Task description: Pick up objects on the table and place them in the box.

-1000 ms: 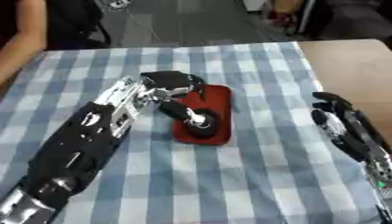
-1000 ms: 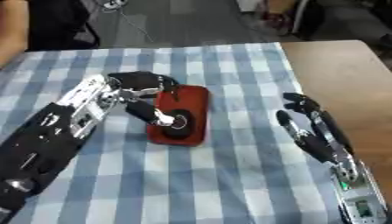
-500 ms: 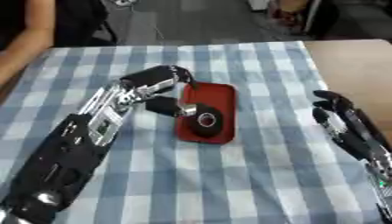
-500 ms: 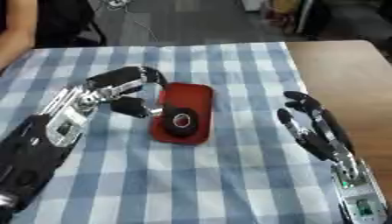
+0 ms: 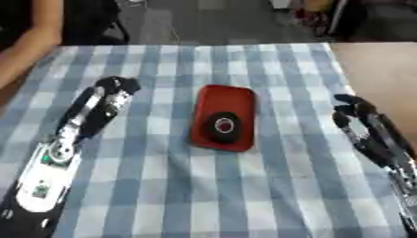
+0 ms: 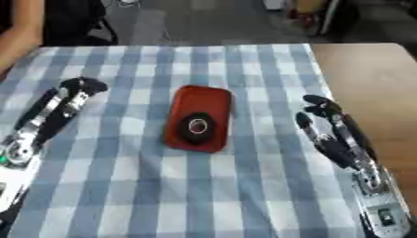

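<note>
Left eye view and right eye view recorded the same arrangement, and we noted the following. A table covered with a blue-and-white checked cloth [image 5: 244,186] filled most of both views, with a bare wooden tabletop [image 5: 379,65] exposed at the far right. A shallow red rectangular tray with rounded corners [image 5: 225,100] lay flat near the middle of the cloth, its long side running away from the camera. A dark rounded object with a pale ring and a small red spot on its top [image 5: 221,126] sat inside the tray, in the half nearer the camera; we could not identify it further. Our left hand [image 5: 116,86] was raised above the cloth to the left of the tray, well apart from it, at the end of a black-and-silver forearm that entered from the lower left corner. Its fingers were curled under at the tip and we saw nothing held in them. Our right hand [image 6: 326,125] was held above the cloth to the right of the tray, near the cloth's right edge, with its fingers extended and slightly spread, holding nothing. Neither hand touched the tray or the object in it.
</note>
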